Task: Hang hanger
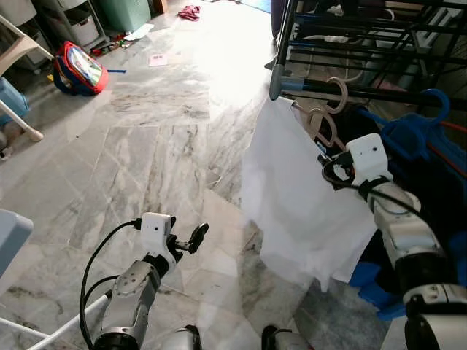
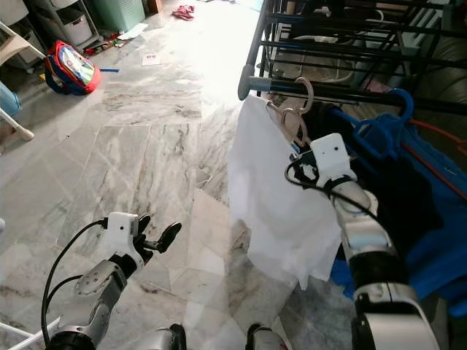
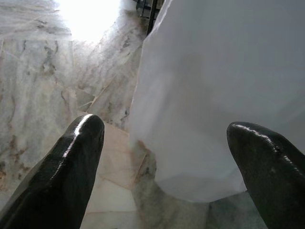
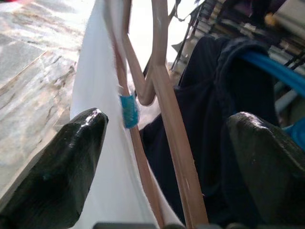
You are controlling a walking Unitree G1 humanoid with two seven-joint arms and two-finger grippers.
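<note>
A white garment (image 1: 299,211) hangs on a beige hanger (image 4: 164,90), whose hook (image 1: 338,93) sits over the front rail (image 1: 379,93) of a black drying rack. My right gripper (image 4: 167,143) is raised at the hanger's neck and is open. The hanger's plastic arms and a blue clip (image 4: 128,109) lie between its two fingers, and I cannot tell whether they touch. A dark garment (image 4: 214,95) hangs just behind. My left gripper (image 2: 157,230) is held low over the marble floor, open and holding nothing, facing the white garment (image 3: 214,95).
A blue hanger (image 1: 419,124) with dark and blue clothes hangs on the rack to the right. Blue cloth (image 1: 372,284) lies at the rack's foot. A red backpack (image 1: 79,69), a white chair leg (image 1: 22,124) and storage bins (image 1: 84,25) stand at the far left.
</note>
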